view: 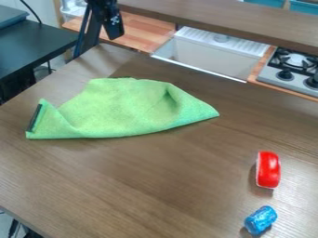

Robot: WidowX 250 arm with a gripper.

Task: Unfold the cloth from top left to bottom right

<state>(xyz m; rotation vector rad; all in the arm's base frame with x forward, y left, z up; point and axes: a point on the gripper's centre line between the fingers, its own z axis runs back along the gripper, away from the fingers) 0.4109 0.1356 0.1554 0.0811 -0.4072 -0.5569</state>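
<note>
In the camera view, the arm drops in from the top edge, left of centre. Its dark lower part hangs down beyond the cloth, past the upper left stretch of its far edge, and narrows to a blunt lower end. That end seems to be the end effector, apart from the cloth; I cannot tell whether it is apart or together.

The cloth is green and lies on the left and middle of the brown desk. Its near edge bows gently from a left corner, where a dark strip runs along the side, to a pointed right corner. A crease stands up near its upper right part, and the far edge is uneven.

To the right of the cloth and nearer the camera is a red thing; a blue one lies just nearer than that. Beyond the cloth, to the right, are a white sink and then a stove.
</note>
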